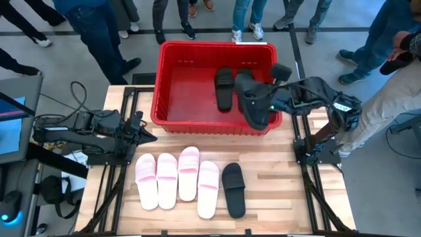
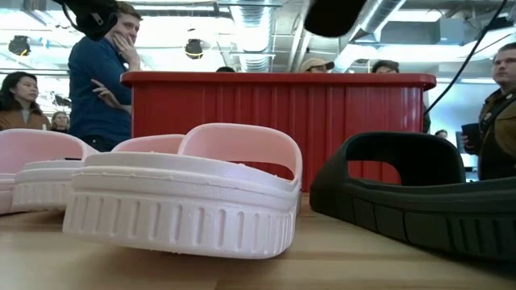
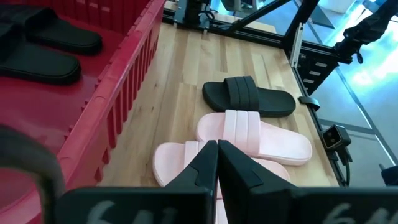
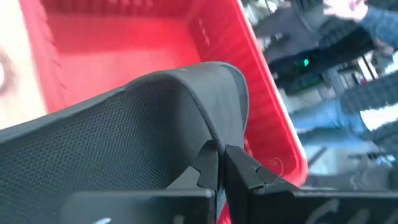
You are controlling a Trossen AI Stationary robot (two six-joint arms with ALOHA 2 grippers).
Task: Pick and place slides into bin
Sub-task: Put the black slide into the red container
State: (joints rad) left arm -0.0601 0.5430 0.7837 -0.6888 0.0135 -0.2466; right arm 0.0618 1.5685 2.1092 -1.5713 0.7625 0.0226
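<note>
The red bin [image 1: 172, 85] stands at the table's far middle, and two black slides [image 1: 223, 89] lie on its floor. My right gripper [image 1: 266, 102] is shut on a third black slide [image 1: 253, 105] over the bin's near right corner. It shows as a dark shape above the bin in the low view [image 2: 334, 16]. Several pale pink slides [image 1: 177, 178] and one black slide [image 1: 233, 189] lie side by side on their soles on the table near the front. My left gripper [image 1: 150, 135] is shut and empty at the bin's near left corner, above the pink slides [image 3: 249, 134]. My right gripper pinches a curved, mesh-textured edge of the black slide [image 4: 208, 134] between its two fingers; it looks like the strap, but I cannot be sure. The arm reaches in from the table's right. The slide is lifted clear and tilted over the bin's near right wall [image 1: 273, 125].
Black frame rails [image 1: 125, 164] run along both sides of the wooden table. Several people stand around the far and right sides [image 2: 101, 80]. There is bare wood between the bin and the row of slides [image 1: 263, 151].
</note>
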